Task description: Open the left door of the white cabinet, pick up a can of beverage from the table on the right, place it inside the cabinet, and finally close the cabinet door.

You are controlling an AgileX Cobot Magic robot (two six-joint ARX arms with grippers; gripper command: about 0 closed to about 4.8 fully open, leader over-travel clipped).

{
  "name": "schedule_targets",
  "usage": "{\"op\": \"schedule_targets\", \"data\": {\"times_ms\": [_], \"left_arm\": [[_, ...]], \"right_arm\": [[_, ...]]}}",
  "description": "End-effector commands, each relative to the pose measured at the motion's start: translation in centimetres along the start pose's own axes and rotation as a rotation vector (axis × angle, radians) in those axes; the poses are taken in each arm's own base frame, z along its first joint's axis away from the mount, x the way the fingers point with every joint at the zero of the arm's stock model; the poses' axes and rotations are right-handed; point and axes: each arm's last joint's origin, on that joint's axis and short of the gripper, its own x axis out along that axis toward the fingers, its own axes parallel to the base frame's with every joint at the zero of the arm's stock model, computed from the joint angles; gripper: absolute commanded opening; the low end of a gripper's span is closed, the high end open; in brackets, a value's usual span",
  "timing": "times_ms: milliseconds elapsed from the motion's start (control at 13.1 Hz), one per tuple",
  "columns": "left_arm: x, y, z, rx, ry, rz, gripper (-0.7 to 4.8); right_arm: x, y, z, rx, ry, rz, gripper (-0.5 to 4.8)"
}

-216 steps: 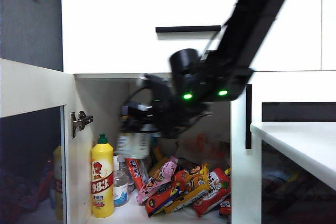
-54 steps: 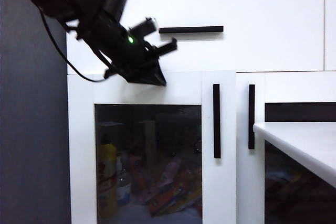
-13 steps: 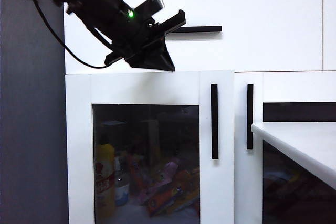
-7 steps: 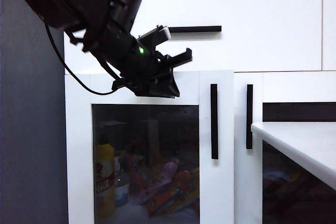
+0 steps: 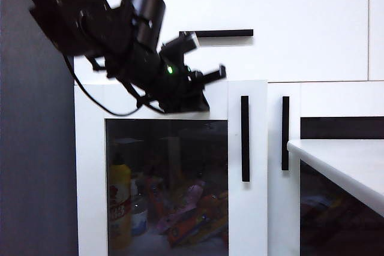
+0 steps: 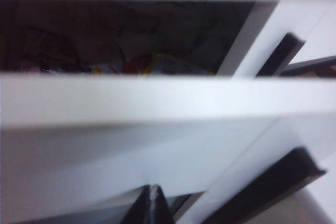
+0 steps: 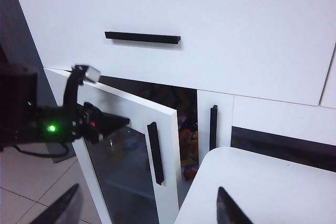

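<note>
Looking from outside, the left gripper (image 5: pixel 201 97), jaws together, presses the left door (image 5: pixel 171 172) of the white cabinet (image 5: pixel 270 46). Its wrist view shows closed fingertips (image 6: pixel 151 205). From the right wrist, the door stands ajar; the right gripper (image 7: pixel 147 211) hangs apart over the table (image 7: pixel 262 192).

The left claw (image 5: pixel 204 91) has come down from beside the drawer handle (image 5: pixel 216 33) to the top rail of the left door (image 5: pixel 171 166), its fingers (image 6: pixel 149 208) pinched together. Sixteen seconds back that door stood wide open, with an arm reaching into the cabinet (image 5: pixel 240 40). In the exterior view it now looks shut. In the right wrist view it hangs partly ajar, with the claw against its top edge.
</note>
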Motion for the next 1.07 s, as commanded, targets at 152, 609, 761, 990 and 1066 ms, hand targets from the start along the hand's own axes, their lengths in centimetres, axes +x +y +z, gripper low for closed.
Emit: {"op": "schedule_targets", "data": {"times_ms": [152, 609, 761, 990, 1066], "left_arm": [[0.9, 0.7, 0.4, 0.016, -0.157, 0.051, -0.06], [3.1, 1.3, 1.8, 0.04, -0.187, 0.063, -0.06], [3.1, 1.9, 2.0, 0.05, -0.195, 0.074, -0.06], [2.0, 0.8, 2.4, 0.051, -0.063, 0.033, -0.06], [1.6, 0.7, 2.6, 0.049, -0.018, 0.043, -0.06]], "right_arm": [[-0.1, -0.1, 0.1, 0.002, -0.005, -0.008, 3.23], [0.2, 0.1, 0.0, -0.006, 0.018, -0.006, 1.81], [1.4, 0.8, 0.0, -0.022, 0.046, -0.009, 0.84], [4.9, 2.9, 0.4, -0.046, 0.059, 0.036, -0.06], [5.4, 3.2, 0.4, -0.058, 0.062, 0.03, -0.06]]}}
